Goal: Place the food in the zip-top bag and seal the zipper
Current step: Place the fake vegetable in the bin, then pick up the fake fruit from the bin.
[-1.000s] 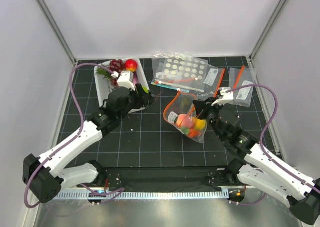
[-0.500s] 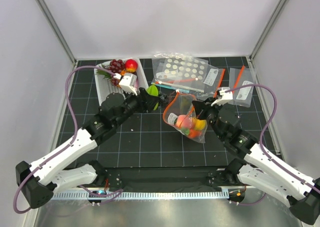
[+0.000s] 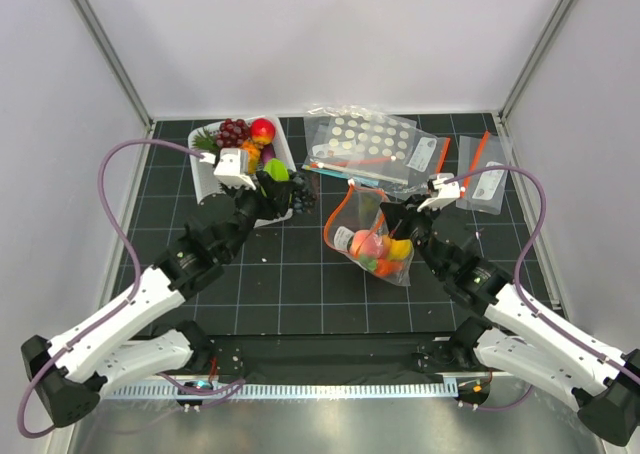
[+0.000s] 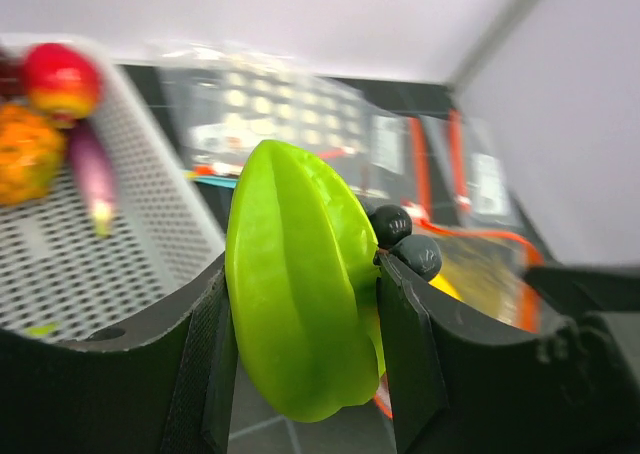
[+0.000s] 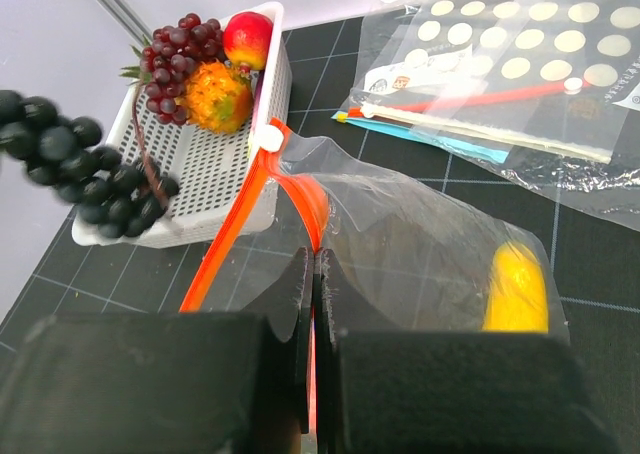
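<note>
My left gripper [image 3: 279, 180] [image 4: 305, 324] is shut on the food's green piece [image 3: 277, 171] [image 4: 300, 284], held in the air over the white basket's right corner, left of the bag. A dark grape bunch [image 3: 299, 196] [image 5: 70, 164] dangles beside it; what holds it is unclear. The clear zip-top bag [image 3: 378, 236] [image 5: 420, 234] lies mid-table with a pink peach [image 3: 367, 242], yellow banana [image 3: 400, 246] [image 5: 515, 284] and other small food inside. My right gripper [image 3: 392, 214] [image 5: 314, 274] is shut on the orange-red zipper [image 3: 334, 219] [image 5: 230, 239], holding the mouth open toward the left.
The white slotted basket [image 3: 208, 177] [image 5: 205, 179] at back left holds red grapes, a red-yellow fruit and an orange piece. A dotted clear bag [image 3: 365, 137] [image 5: 520, 59] and small labelled bags [image 3: 480, 174] lie behind the open bag. White walls enclose the table.
The left gripper lifted the green piece out of the basket, swung right toward the bag, then came back left and higher, dark grapes trailing. The right gripper and bag stayed nearly still.
</note>
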You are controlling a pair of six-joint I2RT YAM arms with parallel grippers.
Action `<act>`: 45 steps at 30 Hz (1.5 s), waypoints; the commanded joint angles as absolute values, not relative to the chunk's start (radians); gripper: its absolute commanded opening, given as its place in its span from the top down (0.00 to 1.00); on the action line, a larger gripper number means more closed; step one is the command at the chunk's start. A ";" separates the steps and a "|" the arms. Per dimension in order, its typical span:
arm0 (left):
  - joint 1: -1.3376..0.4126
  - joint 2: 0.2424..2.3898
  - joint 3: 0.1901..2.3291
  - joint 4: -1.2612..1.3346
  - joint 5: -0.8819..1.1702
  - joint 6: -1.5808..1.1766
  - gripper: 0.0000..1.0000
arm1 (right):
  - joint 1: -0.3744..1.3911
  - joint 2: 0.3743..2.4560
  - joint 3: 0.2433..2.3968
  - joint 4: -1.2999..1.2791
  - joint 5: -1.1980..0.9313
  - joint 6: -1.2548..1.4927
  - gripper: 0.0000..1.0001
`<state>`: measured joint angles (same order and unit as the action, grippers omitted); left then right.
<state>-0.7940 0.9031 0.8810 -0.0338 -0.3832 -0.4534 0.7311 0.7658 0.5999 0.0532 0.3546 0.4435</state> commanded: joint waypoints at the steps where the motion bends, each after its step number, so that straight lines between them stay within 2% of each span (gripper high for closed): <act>1: -0.764 0.963 0.894 0.003 -0.617 -0.397 0.61 | 0.732 0.761 0.612 0.104 0.356 0.446 0.99; 8: -0.657 1.086 0.908 -0.029 -0.703 -0.429 0.61 | 0.732 0.753 0.611 0.101 0.362 0.445 0.99; 12: -0.574 1.167 0.952 -0.100 -0.649 -0.492 0.59 | 0.732 0.749 0.611 0.101 0.364 0.445 0.99; 16: -0.569 1.244 0.989 -0.162 -0.649 -0.509 0.50 | 0.732 0.750 0.612 0.101 0.365 0.445 0.99; 23: -0.512 1.462 1.094 -0.290 -0.509 -0.590 0.52 | 0.732 0.753 0.612 0.101 0.365 0.445 0.99; 27: -0.511 1.535 1.152 -0.342 -0.476 -0.592 0.46 | 0.730 0.752 0.611 0.101 0.365 0.445 0.99; 31: -0.511 1.548 1.157 -0.354 -0.423 -0.594 0.29 | 0.732 0.749 0.611 0.100 0.367 0.445 0.99; 33: -0.511 1.542 1.147 -0.350 -0.404 -0.597 0.29 | 0.732 0.747 0.611 0.098 0.367 0.445 0.99; 35: -0.511 1.537 1.143 -0.347 -0.397 -0.597 0.34 | 0.732 0.747 0.609 0.098 0.365 0.445 0.99; 36: -0.511 1.536 1.140 -0.342 -0.393 -0.597 0.55 | 0.732 0.746 0.611 0.098 0.368 0.445 0.99; 39: -0.509 1.539 1.140 -0.344 -0.394 -0.595 0.81 | 0.732 0.744 0.609 0.098 0.368 0.445 0.99; 40: -0.508 1.542 1.141 -0.345 -0.394 -0.595 0.82 | 0.732 0.745 0.611 0.098 0.367 0.445 0.99; 41: -0.505 1.549 1.146 -0.351 -0.397 -0.597 0.74 | 0.732 0.744 0.611 0.098 0.370 0.445 0.99; 42: -0.503 1.554 1.161 -0.380 -0.409 -0.600 0.51 | 0.732 0.744 0.609 0.098 0.370 0.445 0.99; 43: -0.496 1.558 1.167 -0.391 -0.417 -0.609 0.39 | 0.732 0.744 0.609 0.098 0.368 0.445 0.99; 45: -0.486 1.563 1.169 -0.394 -0.413 -0.611 0.30 | 0.732 0.744 0.609 0.097 0.368 0.443 0.99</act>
